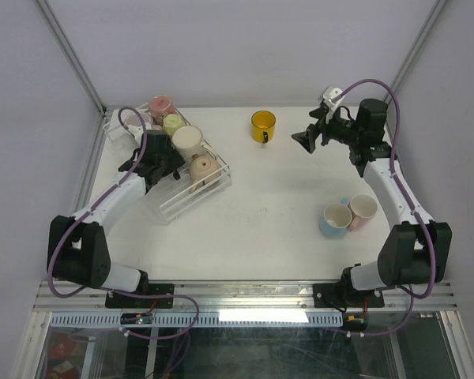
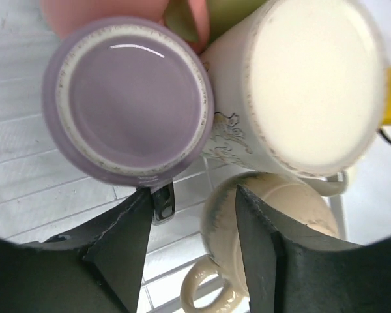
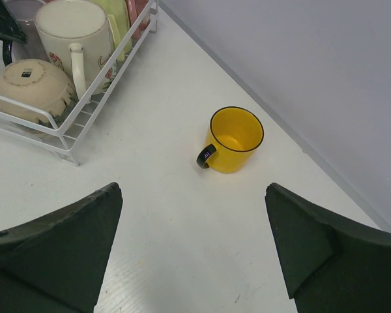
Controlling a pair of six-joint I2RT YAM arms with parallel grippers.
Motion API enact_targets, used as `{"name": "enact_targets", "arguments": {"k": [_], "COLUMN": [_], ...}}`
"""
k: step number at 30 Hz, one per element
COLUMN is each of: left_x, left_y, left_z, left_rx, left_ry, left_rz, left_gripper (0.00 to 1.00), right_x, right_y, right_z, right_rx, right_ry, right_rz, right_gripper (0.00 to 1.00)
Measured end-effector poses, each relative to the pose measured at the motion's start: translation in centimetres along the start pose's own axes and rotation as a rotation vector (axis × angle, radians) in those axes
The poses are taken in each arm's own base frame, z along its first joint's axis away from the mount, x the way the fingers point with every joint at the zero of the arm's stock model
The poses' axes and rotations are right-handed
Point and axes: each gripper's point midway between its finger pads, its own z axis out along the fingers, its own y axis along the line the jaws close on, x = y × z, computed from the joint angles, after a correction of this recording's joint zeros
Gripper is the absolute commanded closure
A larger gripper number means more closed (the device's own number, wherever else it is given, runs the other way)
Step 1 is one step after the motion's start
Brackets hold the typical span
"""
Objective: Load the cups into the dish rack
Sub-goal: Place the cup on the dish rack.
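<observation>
The white wire dish rack stands at the left. It holds upside-down pink, green, cream and beige cups. My left gripper hovers over the rack, open. In the left wrist view its tips sit beside a lilac cup, whose dark handle lies by the left finger. The beige cup is behind the right finger. A yellow cup stands upright at the far middle. My right gripper is open and empty, to its right and above the table; the yellow cup lies ahead of it.
A light blue cup and a pale pink cup stand upright together on the table at the right, near the right arm. The rack's corner shows in the right wrist view. Walls enclose the table at the back and sides.
</observation>
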Motion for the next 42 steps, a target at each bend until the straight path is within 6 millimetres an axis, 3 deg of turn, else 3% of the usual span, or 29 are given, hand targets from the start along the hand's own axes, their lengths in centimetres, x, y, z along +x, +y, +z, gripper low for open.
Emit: {"name": "enact_targets", "arguments": {"k": [4, 8, 11, 13, 17, 23, 30, 38, 42], "left_x": [-2.6, -4.1, -3.8, -3.1, -1.9, 0.7, 2.4, 2.5, 1.3], "left_y": [-0.6, -0.9, -0.3, 0.4, 1.4, 2.7, 2.8, 3.3, 3.3], "left_z": [-2.5, -4.7, -5.4, -5.4, -5.0, -2.3, -0.5, -1.3, -3.2], "left_rx": [0.047, 0.077, 0.064, 0.038, 0.000, -0.059, -0.066, -0.084, -0.081], "left_ry": [-0.076, -0.124, -0.113, -0.083, -0.034, 0.064, 0.140, 0.147, 0.111], "left_rz": [-0.024, -0.019, 0.008, 0.039, 0.073, 0.105, 0.121, 0.138, 0.138], "left_gripper": [0.51, 0.73, 0.93, 1.00, 1.00, 1.00, 1.00, 0.99, 0.83], "right_x": [0.0, 0.0, 0.0, 0.0, 0.0, 0.0, 0.1, 0.3, 0.4], "right_y": [0.0, 0.0, 0.0, 0.0, 0.1, 0.1, 0.1, 0.4, 1.1], "right_z": [0.0, 0.0, 0.0, 0.0, 0.0, 0.0, 0.0, 0.0, 0.0], "right_rx": [0.000, -0.001, -0.002, -0.002, -0.002, -0.002, -0.003, -0.016, -0.051], "right_ry": [0.000, 0.000, 0.000, 0.000, 0.000, 0.000, 0.003, 0.009, 0.007], "right_rz": [0.000, 0.000, 0.001, 0.003, 0.004, 0.004, 0.008, 0.014, 0.023], "right_gripper": [0.06, 0.06, 0.06, 0.06, 0.06, 0.06, 0.06, 0.06, 0.06]}}
